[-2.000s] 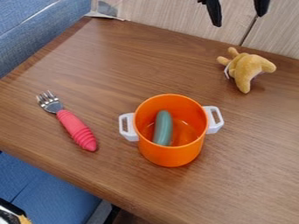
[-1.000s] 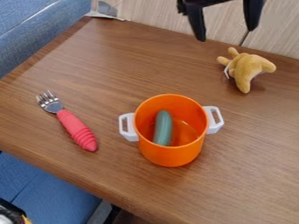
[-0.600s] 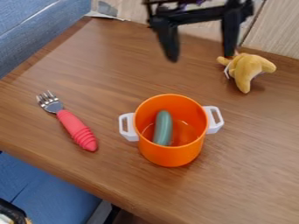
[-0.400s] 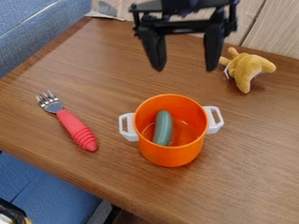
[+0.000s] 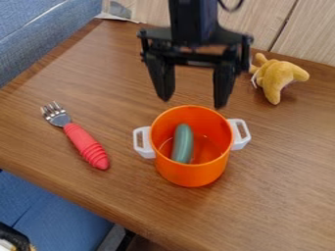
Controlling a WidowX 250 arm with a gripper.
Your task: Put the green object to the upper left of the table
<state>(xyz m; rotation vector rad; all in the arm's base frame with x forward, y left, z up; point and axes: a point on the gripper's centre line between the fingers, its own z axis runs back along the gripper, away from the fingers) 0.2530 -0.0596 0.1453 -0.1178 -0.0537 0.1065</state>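
Observation:
My gripper (image 5: 192,103) hangs over the table, just behind and above the orange pot's back rim, open with nothing between its fingers. The green object (image 5: 182,143), long and rounded, lies inside the orange pot (image 5: 192,174), left of the pot's middle. Two white handles stick out from the pot's sides. The pot stands upright on the brown wooden table (image 5: 85,63).
Left of the pot lies a fork (image 5: 85,145) with a red handle. A yellow-brown plush toy (image 5: 280,78) sits at the back right, near the wall. Blue seats (image 5: 39,34) border the table's left side.
From the top edge, my gripper has come down and to the left, towards the pot, staying open. The pot, green object, fork and plush toy have kept their places.

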